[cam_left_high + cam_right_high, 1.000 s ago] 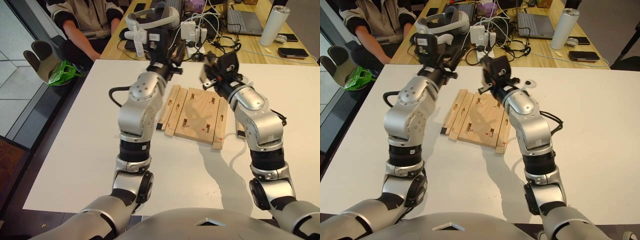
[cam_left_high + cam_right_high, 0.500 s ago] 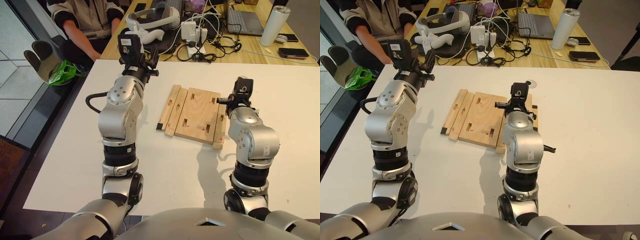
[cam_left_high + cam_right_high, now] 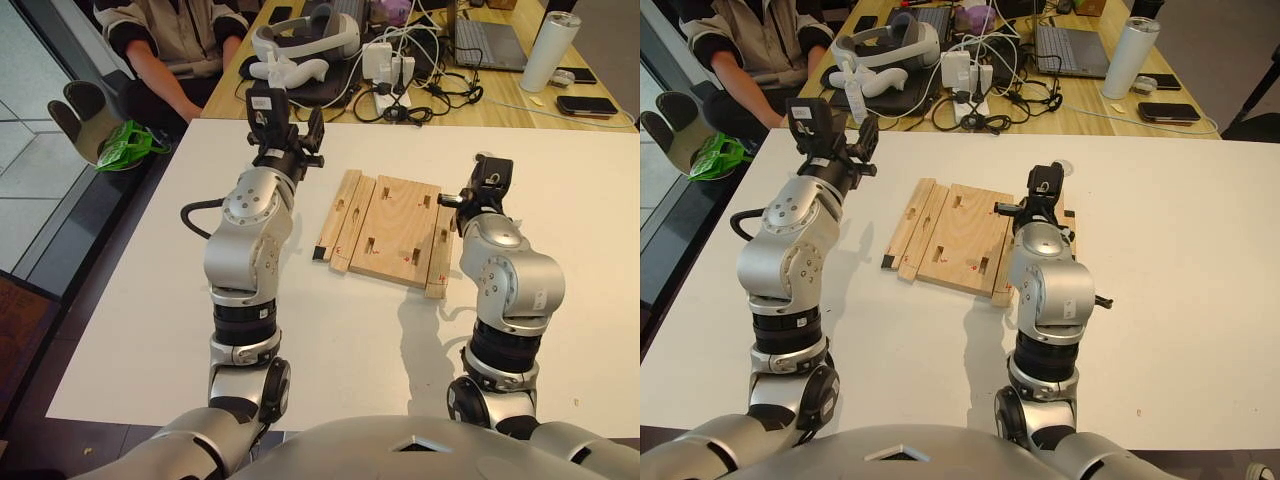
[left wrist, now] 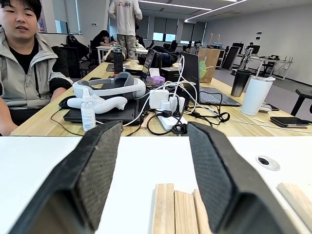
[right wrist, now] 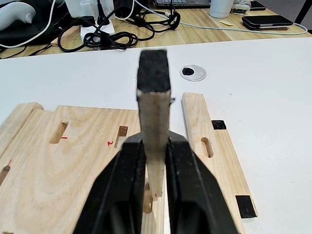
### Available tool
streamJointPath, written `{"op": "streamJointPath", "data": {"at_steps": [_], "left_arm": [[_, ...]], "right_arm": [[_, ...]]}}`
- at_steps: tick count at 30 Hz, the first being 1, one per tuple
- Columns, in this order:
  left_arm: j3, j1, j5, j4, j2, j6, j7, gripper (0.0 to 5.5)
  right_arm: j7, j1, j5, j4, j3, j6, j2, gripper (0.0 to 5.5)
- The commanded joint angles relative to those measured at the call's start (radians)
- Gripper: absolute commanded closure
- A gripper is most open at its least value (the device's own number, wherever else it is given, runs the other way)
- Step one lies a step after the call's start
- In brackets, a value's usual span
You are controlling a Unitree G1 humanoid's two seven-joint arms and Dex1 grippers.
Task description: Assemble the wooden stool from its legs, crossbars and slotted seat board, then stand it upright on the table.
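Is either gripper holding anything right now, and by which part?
Right gripper clamps a wooden leg near its bare end, black-capped end sticking out. Left gripper is open, empty.

Red scribbles [image 5: 111, 144] on the seat board [image 5: 58, 180] cannot be read.

white table [image 3: 130, 290], seat board [image 3: 392, 232], wooden legs [image 3: 344, 216]

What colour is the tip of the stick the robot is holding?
The tip is black; the stick is pale wood. Right wrist view shows it best.
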Motion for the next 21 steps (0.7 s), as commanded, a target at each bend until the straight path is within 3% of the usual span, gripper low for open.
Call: {"op": "streamJointPath", "data": {"at_steps": [1,10,13,16,21], "left_arm": [[-0.019,0.014,-0.002,-0.020,-0.008,0.029,0.003,3.03],[-0.023,-0.005,-0.001,-0.002,-0.017,0.021,0.008,3.03],[-0.028,-0.010,-0.002,0.001,-0.027,0.020,0.011,3.03],[-0.032,-0.013,0.001,-0.001,-0.033,0.017,0.014,3.03],[-0.028,-0.019,0.005,0.016,-0.047,0.002,0.028,3.03]], "right_arm": [[-0.036,0.100,0.039,0.020,-0.038,-0.012,0.202,5.10],[-0.108,0.084,0.120,0.024,-0.163,0.026,0.287,5.10],[-0.097,0.073,0.150,0.007,-0.153,0.023,0.251,5.10],[-0.040,0.035,0.173,-0.036,-0.081,-0.023,0.127,5.10],[0.047,-0.039,0.290,-0.122,-0.199,0.075,0.072,5.10]]}}
